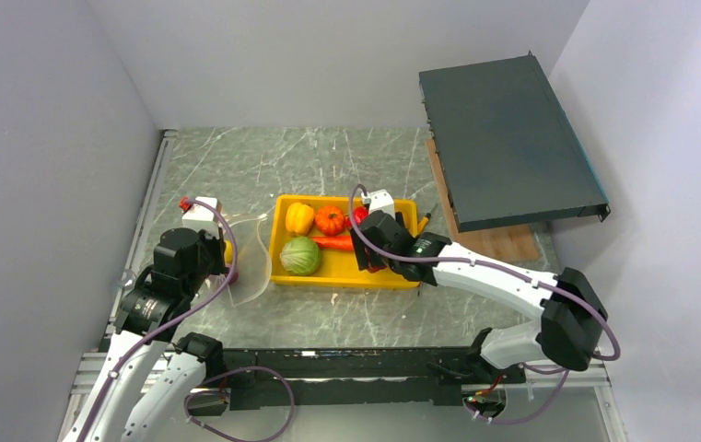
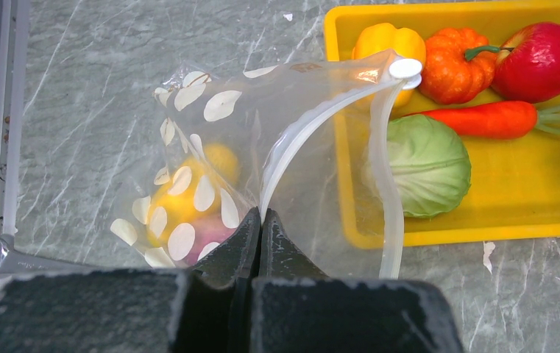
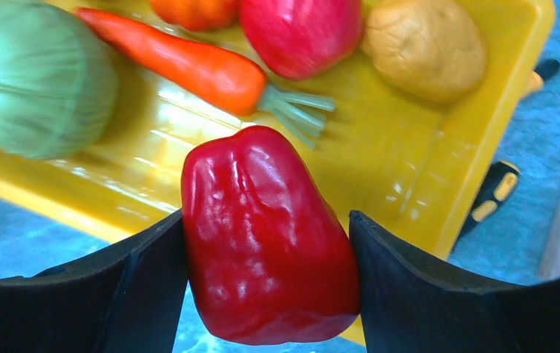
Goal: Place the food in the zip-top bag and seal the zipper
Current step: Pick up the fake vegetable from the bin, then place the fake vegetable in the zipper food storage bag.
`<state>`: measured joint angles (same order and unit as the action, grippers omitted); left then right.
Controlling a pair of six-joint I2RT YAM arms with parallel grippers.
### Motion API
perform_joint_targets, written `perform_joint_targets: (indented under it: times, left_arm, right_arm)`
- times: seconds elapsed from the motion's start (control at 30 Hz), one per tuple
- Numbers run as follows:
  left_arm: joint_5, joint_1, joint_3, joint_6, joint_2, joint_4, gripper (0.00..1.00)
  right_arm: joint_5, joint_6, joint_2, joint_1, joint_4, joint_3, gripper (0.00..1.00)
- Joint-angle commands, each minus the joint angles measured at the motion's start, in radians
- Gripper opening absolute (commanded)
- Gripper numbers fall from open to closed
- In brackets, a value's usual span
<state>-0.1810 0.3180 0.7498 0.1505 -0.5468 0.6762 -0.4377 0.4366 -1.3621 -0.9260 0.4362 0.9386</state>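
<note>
Grey marbled surface (image 1: 263, 157) bearing a yellow rectangular plastic tray (image 1: 365, 273). Just left of the tray, the clear, white-dotted zip-top bag (image 2: 291, 95) stands open. The left fingers (image 2: 240, 246), pressed together, pinch its thin film at the whitish zipper (image 2: 321, 118); rounded yellow pieces (image 2: 188, 198) lie inside. The right fingers (image 3: 144, 272) clamp the glossy, lobed red pepper (image 3: 266, 235) over the tray's near rim. Ribbed green cabbage (image 2: 424, 165) and tapered carrot (image 2: 490, 119) lie in the tray.

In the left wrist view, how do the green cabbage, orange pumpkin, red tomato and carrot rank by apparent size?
1. green cabbage, clearly the largest.
2. red tomato and orange pumpkin, nearly alike; I do not rank them.
3. carrot, long but thin, smallest in area.
</note>
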Motion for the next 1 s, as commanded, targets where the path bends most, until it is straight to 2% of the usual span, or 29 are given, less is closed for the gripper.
perform_joint_targets:
  times: [0.0, 0.23, 0.33, 0.53, 0.73, 0.97]
  left_arm:
    - [-0.006, 0.003, -0.003, -0.007, 0.008, -0.039, 0.00]
    - [-0.011, 0.003, -0.003, -0.005, 0.013, -0.038, 0.00]
    - [-0.016, 0.003, -0.003, -0.005, 0.016, -0.037, 0.00]
    - [-0.024, 0.003, -0.003, -0.002, 0.026, -0.036, 0.00]
    - [-0.040, 0.003, -0.003, 0.000, 0.038, -0.037, 0.00]
    - [-0.042, 0.003, -0.005, -0.001, 0.049, -0.039, 0.00]
  right_arm:
    - [0.125, -0.004, 0.070, -0.006, -0.125, 0.009, 0.00]
    - [0.508, 0.084, 0.061, -0.031, -0.497, -0.032, 0.00]
    - [0.584, 0.112, -0.002, -0.084, -0.613, 0.002, 0.00]
    - [0.532, 0.103, -0.142, -0.213, -0.702, 0.126, 0.00]
    - [0.568, 0.173, -0.296, -0.229, -0.778, 0.220, 0.00]
    - [0.554, 0.197, -0.454, -0.234, -0.767, 0.369, 0.08]
